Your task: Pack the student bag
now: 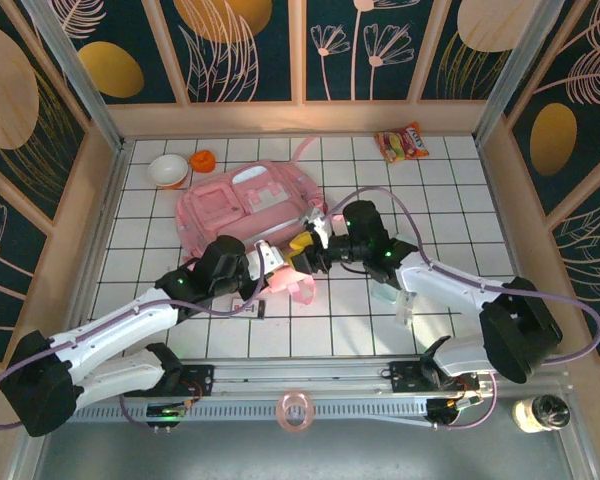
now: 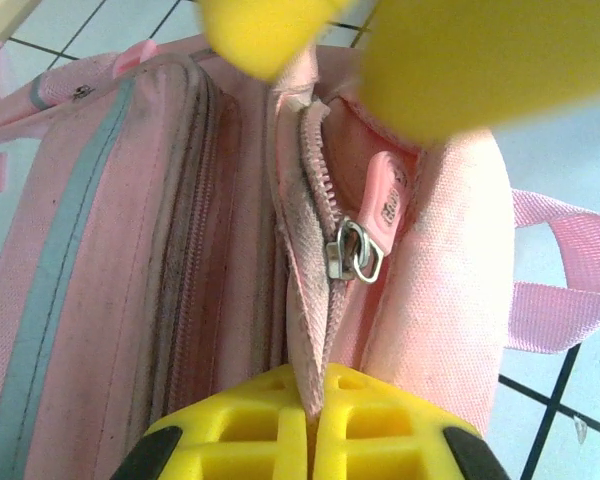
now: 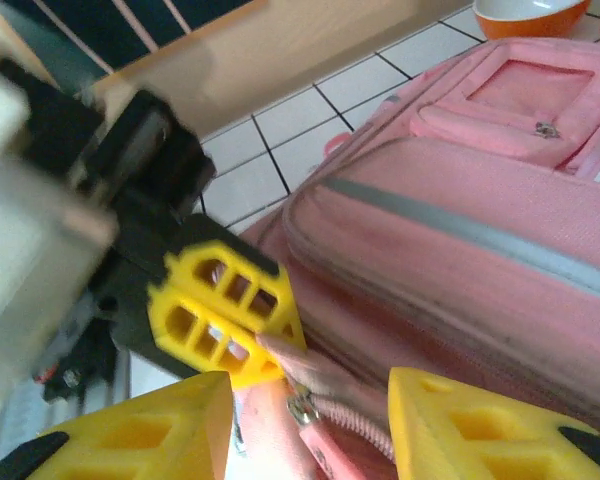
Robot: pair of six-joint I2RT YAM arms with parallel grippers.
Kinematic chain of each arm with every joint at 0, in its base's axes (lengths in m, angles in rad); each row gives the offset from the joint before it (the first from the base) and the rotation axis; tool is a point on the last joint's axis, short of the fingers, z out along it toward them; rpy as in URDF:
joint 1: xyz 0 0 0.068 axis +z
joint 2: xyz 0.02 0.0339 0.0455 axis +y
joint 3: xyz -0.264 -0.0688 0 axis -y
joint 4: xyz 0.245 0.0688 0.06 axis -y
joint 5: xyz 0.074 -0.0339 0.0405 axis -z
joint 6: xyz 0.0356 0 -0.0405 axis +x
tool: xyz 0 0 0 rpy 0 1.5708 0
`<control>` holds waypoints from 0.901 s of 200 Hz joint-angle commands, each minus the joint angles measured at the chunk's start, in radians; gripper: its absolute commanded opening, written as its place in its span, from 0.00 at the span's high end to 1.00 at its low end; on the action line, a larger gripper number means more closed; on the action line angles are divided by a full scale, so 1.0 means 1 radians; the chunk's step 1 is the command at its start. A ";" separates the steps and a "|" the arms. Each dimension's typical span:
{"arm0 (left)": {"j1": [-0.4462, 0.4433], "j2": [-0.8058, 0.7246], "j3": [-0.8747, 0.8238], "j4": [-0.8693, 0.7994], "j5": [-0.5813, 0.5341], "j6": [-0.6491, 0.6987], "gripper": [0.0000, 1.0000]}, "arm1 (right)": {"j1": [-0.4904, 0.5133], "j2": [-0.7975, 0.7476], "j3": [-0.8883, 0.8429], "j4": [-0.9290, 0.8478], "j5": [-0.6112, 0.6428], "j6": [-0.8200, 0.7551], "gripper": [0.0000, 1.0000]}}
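- Left gripper (image 2: pixel 315 405) was clamped shut on the student bag (image 2: pixel 130 250), pinching its zip edge.
- Right gripper (image 3: pixel 305 440) stood part-open and empty, with the zipper slider (image 3: pixel 301 408) between its fingers.
- Packing appeared barely begun: the snack packet (image 1: pixel 401 143) lay unpacked beyond both grippers.

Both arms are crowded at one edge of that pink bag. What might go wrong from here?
The left fingers pinch just a thin fold of the student bag beside its zipper; that soft fabric may slip free. The right fingers stand apart around the small zipper pull, so closing could catch cloth instead. Both sets of fingers sit very close and might bump.
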 commanded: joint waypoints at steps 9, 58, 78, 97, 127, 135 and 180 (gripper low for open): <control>0.010 0.005 0.028 0.068 0.022 0.028 1.00 | 0.004 -0.026 0.096 -0.301 0.151 0.076 0.52; 0.010 0.044 0.060 0.078 0.106 -0.057 1.00 | 0.101 -0.061 0.132 -0.440 0.273 0.098 0.50; 0.010 0.054 0.060 0.087 0.140 -0.091 1.00 | 0.102 -0.070 0.097 -0.386 0.309 0.031 0.47; 0.013 0.056 0.057 0.103 0.164 -0.122 1.00 | 0.102 -0.091 0.047 -0.289 0.319 -0.072 0.45; 0.019 0.043 0.040 0.158 0.203 -0.176 1.00 | 0.104 -0.124 -0.034 -0.153 0.305 -0.238 0.45; 0.022 0.040 0.040 0.170 0.209 -0.186 1.00 | 0.104 -0.131 -0.047 -0.128 0.304 -0.269 0.45; 0.023 0.043 0.037 0.199 0.229 -0.218 1.00 | 0.124 -0.103 -0.078 -0.080 0.334 -0.373 0.46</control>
